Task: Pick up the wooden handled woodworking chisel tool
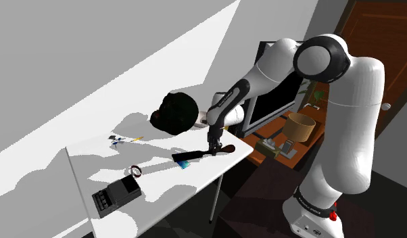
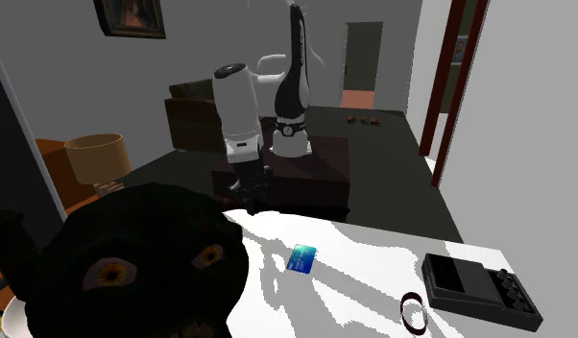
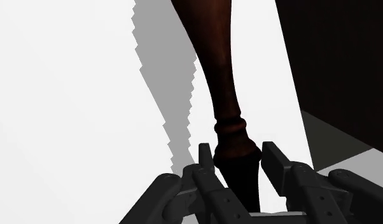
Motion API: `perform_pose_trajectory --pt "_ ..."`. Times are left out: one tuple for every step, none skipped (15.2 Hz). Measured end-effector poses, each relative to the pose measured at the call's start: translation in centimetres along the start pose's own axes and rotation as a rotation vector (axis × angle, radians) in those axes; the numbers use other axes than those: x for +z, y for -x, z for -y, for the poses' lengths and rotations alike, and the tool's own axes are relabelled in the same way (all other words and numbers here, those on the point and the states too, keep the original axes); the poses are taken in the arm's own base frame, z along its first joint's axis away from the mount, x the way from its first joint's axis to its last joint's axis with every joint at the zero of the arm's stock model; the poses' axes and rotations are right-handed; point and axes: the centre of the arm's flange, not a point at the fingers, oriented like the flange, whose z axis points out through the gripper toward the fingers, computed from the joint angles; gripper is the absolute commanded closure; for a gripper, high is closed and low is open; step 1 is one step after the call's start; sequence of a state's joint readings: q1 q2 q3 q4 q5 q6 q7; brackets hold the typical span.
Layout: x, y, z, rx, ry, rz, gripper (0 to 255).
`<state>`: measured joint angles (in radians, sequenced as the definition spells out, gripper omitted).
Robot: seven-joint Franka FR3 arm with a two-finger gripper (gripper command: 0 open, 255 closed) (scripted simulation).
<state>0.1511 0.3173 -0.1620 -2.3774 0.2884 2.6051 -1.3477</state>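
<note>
White tabletop (image 1: pixel 170 193); fingers (image 3: pixel 207 160) pinch the dark chisel (image 3: pixel 223 95) handle near its collar. Best lift straight, slowly, keeping the long end level.

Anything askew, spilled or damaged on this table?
Nothing stands out. The dark-handled chisel is held up off the white table, with the gripper at its handle. Nothing looks spilled or broken.
</note>
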Motion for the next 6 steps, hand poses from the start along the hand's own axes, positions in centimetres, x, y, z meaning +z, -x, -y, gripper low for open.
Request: perform_pose_trajectory --pt "-0.5 -0.1 0.1 0.0 0.0 0.0 255" --pt "-1.0 -0.2 0.2 0.0 0.0 0.0 255" --pt "-1.6 -0.1 0.2 0.0 0.0 0.0 255" --pt "-2.1 -0.2 0.3 0.0 0.0 0.0 255" --pt "-2.7 -0.2 0.3 0.0 0.0 0.0 255" --pt "-3.0 -0.2 0.4 0.0 0.0 0.0 255"
